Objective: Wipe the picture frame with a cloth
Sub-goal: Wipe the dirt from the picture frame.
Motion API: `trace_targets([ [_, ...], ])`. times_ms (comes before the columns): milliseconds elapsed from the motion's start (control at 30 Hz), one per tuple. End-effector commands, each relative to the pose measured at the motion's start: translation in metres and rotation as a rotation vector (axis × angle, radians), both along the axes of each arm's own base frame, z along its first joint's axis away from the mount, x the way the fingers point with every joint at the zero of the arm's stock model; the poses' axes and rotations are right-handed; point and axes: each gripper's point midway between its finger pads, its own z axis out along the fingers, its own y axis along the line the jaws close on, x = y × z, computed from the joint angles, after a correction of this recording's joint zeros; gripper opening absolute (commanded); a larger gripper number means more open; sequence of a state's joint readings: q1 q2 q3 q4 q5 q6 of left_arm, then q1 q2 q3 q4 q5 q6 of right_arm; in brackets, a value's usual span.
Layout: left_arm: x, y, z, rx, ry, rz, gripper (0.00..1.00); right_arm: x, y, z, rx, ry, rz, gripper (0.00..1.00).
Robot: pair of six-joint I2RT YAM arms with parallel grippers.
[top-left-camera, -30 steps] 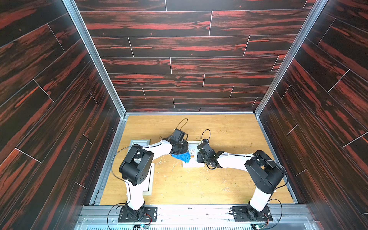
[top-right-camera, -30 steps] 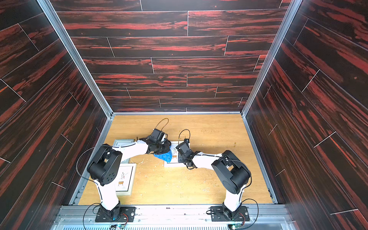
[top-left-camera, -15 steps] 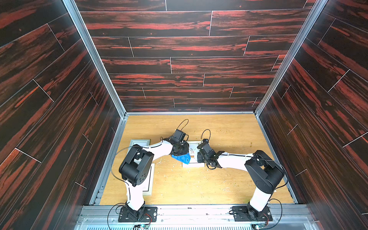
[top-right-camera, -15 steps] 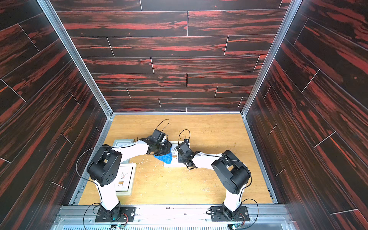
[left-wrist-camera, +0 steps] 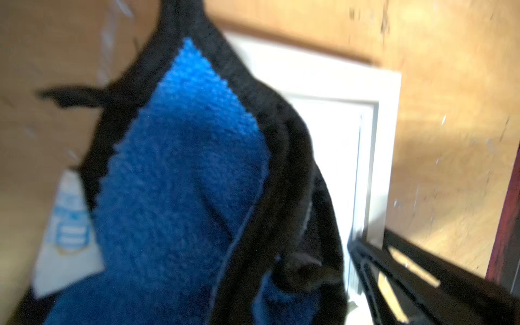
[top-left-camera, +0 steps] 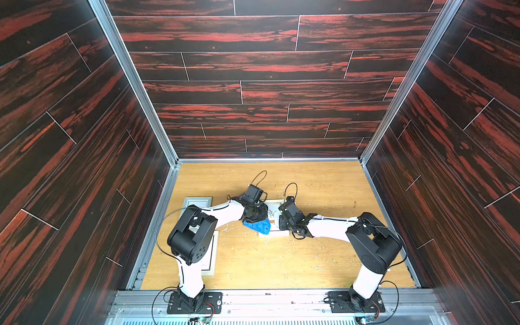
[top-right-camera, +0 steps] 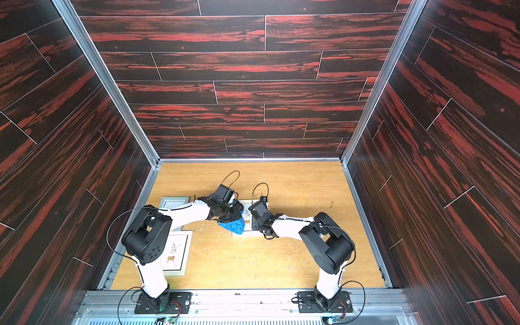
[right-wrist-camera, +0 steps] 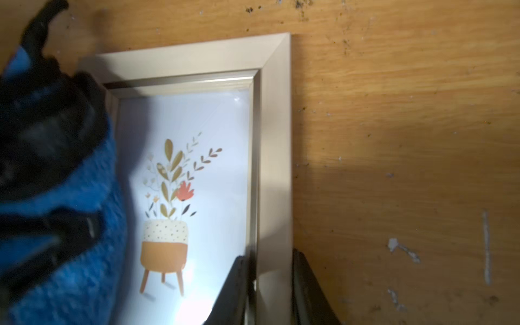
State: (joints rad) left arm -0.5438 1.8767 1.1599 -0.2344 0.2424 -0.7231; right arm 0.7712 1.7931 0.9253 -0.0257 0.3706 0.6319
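Hanging from the clenched left tool [top-left-camera: 255, 217], cloth [top-left-camera: 259, 226] overlaps the frame [right-wrist-camera: 275, 135] — right tool [right-wrist-camera: 269, 281] pinches its rim.

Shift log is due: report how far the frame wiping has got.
Done: the left gripper has the cloth bunched in its jaws, and the right gripper clamps the picture frame by one rail. In hand: the cloth lies on the glass at the side away from the right gripper. Left: the plant print area is uncovered; whether it was wiped cannot be told.
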Motion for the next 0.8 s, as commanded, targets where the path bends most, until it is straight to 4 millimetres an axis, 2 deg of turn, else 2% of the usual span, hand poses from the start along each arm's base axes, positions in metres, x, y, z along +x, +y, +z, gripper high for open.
trace_targets([
  [0,-0.026,-0.002,0.003,0.037,0.029,-0.034,0.03,-0.007,-0.022,-0.013,-0.09,0.041,-0.034,0.0],
  [100,-0.049,-0.009,-0.004,0.013,0.064,-0.046,0.04,-0.007,-0.022,-0.015,-0.092,0.045,-0.033,0.0],
  [167,-0.05,-0.006,-0.01,0.022,0.077,-0.037,0.04,-0.008,-0.022,-0.015,-0.093,0.045,-0.031,0.0],
  [267,-0.031,0.002,-0.013,0.043,0.072,-0.024,0.03,-0.006,-0.022,-0.012,-0.094,0.041,-0.03,0.0],
  [400,0.01,0.007,-0.005,0.055,0.035,-0.011,0.03,-0.007,-0.022,-0.011,-0.095,0.039,-0.03,0.0],
  [500,0.021,0.005,-0.003,0.076,0.035,-0.018,0.03,-0.006,-0.021,-0.011,-0.092,0.04,-0.031,0.0],
  [600,0.005,-0.002,0.0,0.051,0.033,-0.031,0.03,-0.007,-0.022,-0.012,-0.088,0.042,-0.033,0.0],
  [700,-0.031,-0.01,-0.008,0.029,0.066,-0.05,0.04,-0.008,-0.023,-0.013,-0.089,0.044,-0.033,0.0],
  [767,-0.048,-0.011,-0.01,0.009,0.083,-0.044,0.03,-0.008,-0.023,-0.014,-0.094,0.046,-0.03,0.0],
])
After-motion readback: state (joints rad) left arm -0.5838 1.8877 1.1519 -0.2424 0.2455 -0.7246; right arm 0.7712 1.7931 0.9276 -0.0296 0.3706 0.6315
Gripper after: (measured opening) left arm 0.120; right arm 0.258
